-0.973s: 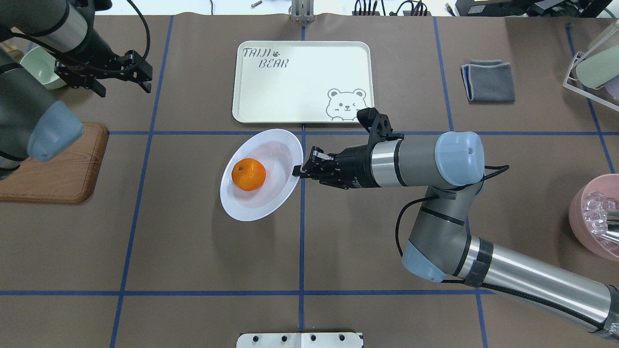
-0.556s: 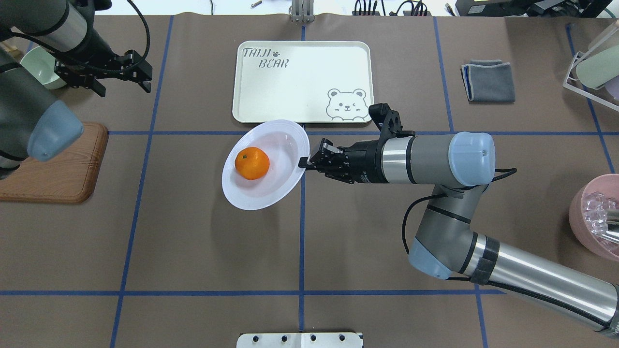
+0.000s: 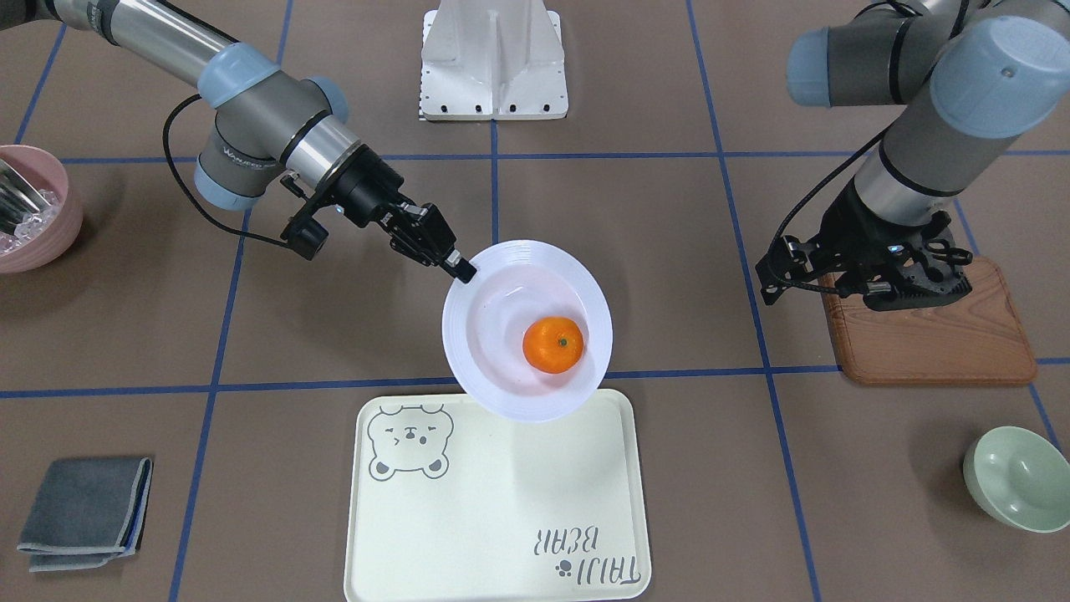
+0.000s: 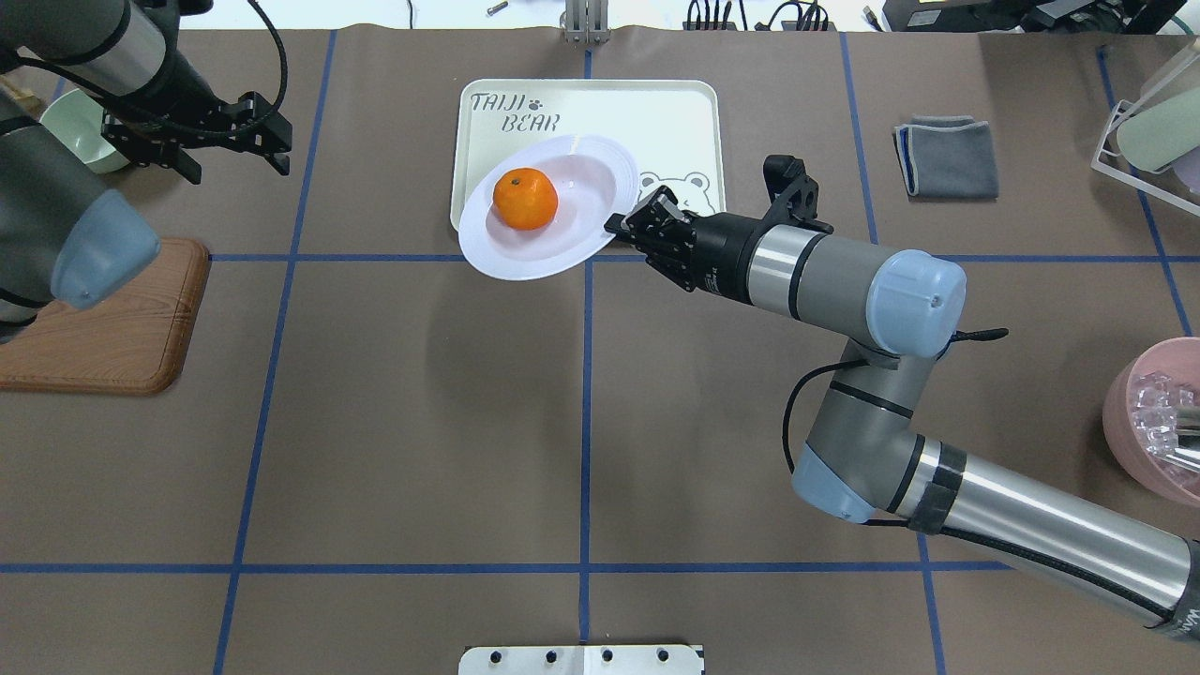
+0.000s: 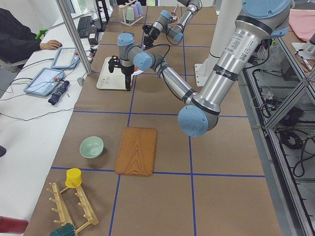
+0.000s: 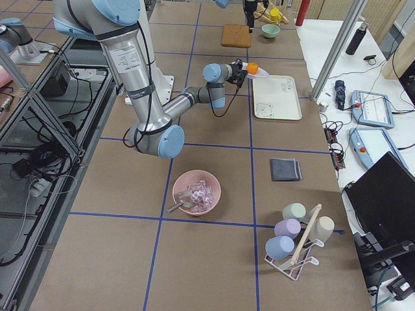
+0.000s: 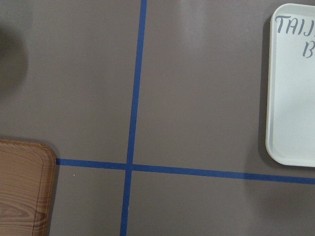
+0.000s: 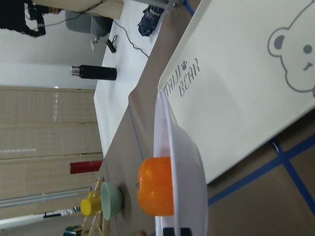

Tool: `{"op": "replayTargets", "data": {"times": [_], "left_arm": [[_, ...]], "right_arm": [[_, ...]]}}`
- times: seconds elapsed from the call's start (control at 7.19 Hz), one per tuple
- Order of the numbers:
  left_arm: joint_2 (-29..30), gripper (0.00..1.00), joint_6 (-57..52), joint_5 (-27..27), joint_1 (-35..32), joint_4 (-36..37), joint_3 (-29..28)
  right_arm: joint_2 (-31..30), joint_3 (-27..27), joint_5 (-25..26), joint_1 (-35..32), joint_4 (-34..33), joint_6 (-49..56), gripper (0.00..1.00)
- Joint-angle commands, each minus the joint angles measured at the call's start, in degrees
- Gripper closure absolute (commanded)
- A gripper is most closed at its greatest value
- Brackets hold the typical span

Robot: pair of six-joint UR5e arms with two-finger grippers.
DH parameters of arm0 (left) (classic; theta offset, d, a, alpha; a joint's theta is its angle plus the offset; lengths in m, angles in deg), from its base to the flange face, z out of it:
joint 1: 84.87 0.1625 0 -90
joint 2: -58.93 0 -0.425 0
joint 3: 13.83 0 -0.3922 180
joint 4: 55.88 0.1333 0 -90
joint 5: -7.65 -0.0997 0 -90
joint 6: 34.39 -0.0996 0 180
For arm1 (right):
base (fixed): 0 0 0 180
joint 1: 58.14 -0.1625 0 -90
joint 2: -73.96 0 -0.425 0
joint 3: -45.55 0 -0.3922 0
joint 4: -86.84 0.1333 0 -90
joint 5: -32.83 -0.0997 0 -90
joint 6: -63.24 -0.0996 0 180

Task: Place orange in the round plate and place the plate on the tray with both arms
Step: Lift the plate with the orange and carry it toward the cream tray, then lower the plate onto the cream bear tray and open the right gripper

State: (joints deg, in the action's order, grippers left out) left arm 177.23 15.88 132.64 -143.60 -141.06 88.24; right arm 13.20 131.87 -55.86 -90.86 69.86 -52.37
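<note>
The orange (image 4: 525, 198) lies in the well of the round white plate (image 4: 581, 192). My right gripper (image 4: 614, 225) is shut on the plate's right rim and holds it in the air, slightly tilted. The plate hangs over the near left corner of the cream bear tray (image 4: 656, 122), partly past its front edge. The front view shows the same plate (image 3: 489, 318), orange (image 3: 552, 344), right gripper (image 3: 460, 269) and tray (image 3: 501, 502). In the right wrist view the plate (image 8: 179, 162) is edge-on with the orange (image 8: 156, 186) in it. My left gripper (image 4: 236, 171) is open and empty, far left of the tray.
A brown wooden board (image 4: 103, 319) lies at the left edge and a pale green bowl (image 4: 75, 131) sits behind the left arm. A grey folded cloth (image 4: 947, 155) lies right of the tray. At the right edge stand a pink bowl (image 4: 1120, 412) and a cup rack (image 4: 1148, 122).
My right gripper has carried the plate with the orange away from the robot and slightly right, from the open table to over the tray's near edge. The left arm has barely moved.
</note>
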Motion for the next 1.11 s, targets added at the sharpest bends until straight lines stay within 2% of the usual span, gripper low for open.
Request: {"op": "replayTargets", "data": {"times": [0.0,0.28,0.42,0.7,0.97], "left_arm": [[0.0,0.02,0.0,0.0,-0.2,0.0,0.0],[0.0,0.02,0.0,0.0,-0.8,0.0,0.0],[0.0,0.02,0.0,0.0,-0.8,0.0,0.0],[0.0,0.02,-0.1,-0.1,-0.8,0.0,-0.2],[0.0,0.02,-0.1,-0.1,-0.8,0.0,-0.2]], "right_arm": [[2.0,-3.9,4.3,-2.1,-0.4,-4.7,1.0],[7.6,-9.8,4.3,-5.1,-4.6,-7.2,1.0],[10.6,-13.9,4.6,-5.4,-4.6,-7.3,1.0],[13.6,-18.8,5.1,-5.5,-4.6,-7.6,1.0],[14.6,-21.0,5.7,-5.5,-4.6,-8.2,1.0]]}}
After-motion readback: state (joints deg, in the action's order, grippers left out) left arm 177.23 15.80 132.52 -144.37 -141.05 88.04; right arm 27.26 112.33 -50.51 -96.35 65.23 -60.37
